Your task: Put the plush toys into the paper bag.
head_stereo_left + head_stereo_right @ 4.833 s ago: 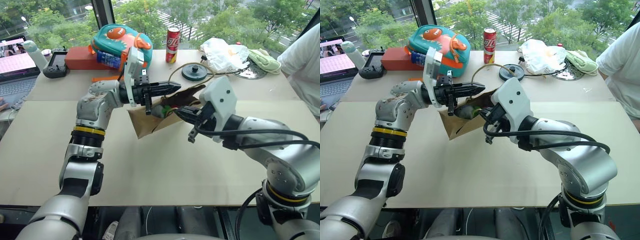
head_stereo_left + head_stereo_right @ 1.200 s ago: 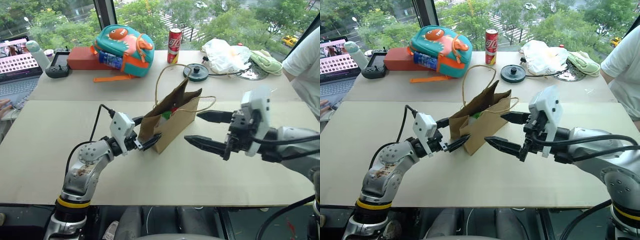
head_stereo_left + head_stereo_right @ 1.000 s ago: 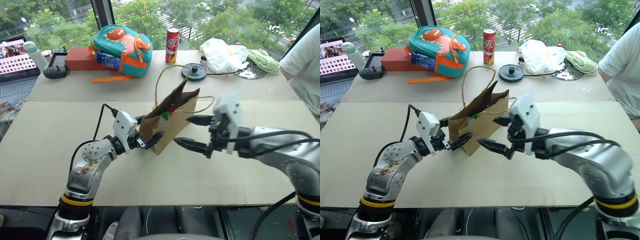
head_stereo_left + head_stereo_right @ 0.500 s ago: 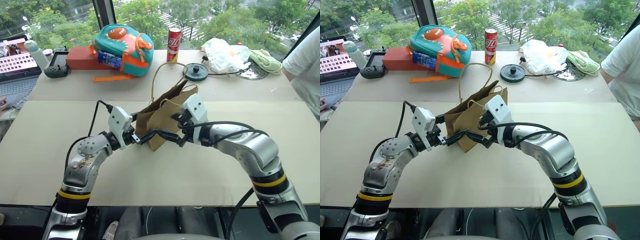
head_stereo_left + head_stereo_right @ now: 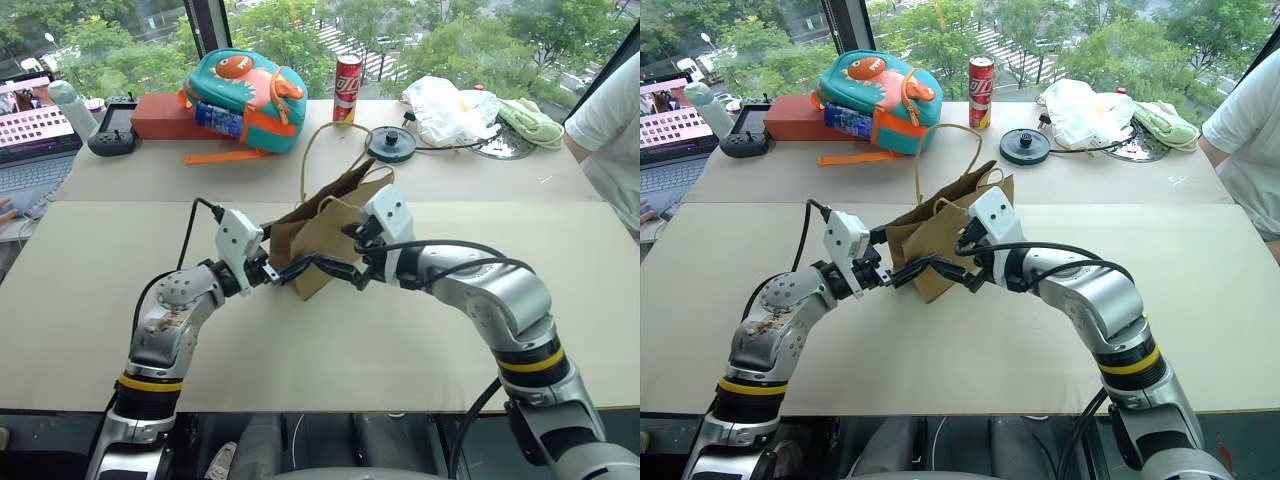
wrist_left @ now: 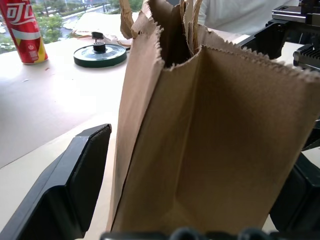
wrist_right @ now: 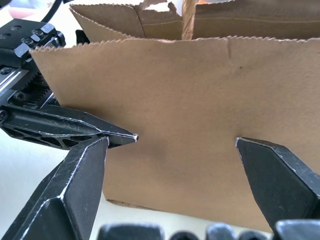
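The brown paper bag (image 5: 325,232) stands upright mid-table, its loop handles up. My left gripper (image 5: 295,255) reaches in level from the left, open, one finger on each side of the bag's lower part (image 6: 200,150). From the right, my right gripper (image 5: 335,247) is open against the bag's near face (image 7: 170,100), its fingertips (image 7: 102,141) at the paper. One of its tips meets a left gripper finger (image 7: 75,129). The plush toys are hidden.
At the back of the table are a teal and orange dinosaur backpack (image 5: 245,85), a red box (image 5: 160,115), a red can (image 5: 346,88), a black disc (image 5: 390,143) and a white plastic bag (image 5: 445,105). A laptop (image 5: 35,140) sits far left. A person in white (image 5: 610,120) stands at the right.
My right gripper has swung in from the right to the bag's near face. The bag now stands a little straighter. The left gripper has stayed around the bag's lower part.
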Action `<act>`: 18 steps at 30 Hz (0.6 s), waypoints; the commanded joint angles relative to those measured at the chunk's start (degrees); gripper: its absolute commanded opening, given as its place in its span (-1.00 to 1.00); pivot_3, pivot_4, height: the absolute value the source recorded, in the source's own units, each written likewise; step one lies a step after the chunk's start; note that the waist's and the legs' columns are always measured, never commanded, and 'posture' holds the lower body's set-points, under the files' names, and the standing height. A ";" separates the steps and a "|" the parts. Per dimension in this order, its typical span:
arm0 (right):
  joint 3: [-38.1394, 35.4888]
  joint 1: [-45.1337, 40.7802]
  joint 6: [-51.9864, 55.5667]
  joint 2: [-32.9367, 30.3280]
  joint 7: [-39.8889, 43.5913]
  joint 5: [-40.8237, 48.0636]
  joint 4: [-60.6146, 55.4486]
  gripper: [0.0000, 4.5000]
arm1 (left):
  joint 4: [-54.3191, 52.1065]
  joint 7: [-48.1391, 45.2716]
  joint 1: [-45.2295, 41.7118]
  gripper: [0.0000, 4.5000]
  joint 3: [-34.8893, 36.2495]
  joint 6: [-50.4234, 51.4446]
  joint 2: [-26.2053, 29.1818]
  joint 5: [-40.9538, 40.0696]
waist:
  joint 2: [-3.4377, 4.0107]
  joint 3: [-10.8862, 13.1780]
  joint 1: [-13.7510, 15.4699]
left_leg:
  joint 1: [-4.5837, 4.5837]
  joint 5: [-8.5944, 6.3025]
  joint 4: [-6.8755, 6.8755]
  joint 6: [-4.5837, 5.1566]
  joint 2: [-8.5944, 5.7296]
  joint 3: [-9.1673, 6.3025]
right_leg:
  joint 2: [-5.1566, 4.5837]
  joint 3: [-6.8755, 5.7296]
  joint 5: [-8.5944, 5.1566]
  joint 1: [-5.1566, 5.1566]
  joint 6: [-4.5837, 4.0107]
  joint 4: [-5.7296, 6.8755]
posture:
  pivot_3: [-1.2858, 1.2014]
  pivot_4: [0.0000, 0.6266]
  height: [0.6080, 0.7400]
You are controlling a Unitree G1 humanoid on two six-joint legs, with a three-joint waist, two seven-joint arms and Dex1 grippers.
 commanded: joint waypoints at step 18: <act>-10.55 3.73 5.59 -4.24 3.18 7.20 -14.38 1.00 | 3.04 -1.12 -4.59 -1.00 1.42 -0.42 1.00 -0.20 | 0.00 0.00 0.27 | -0.01 0.00 0.00 0.00 -0.02 -0.03 | 0.00 -0.02 0.00 0.02 0.01 -0.02 | 0.03 -0.52 0.98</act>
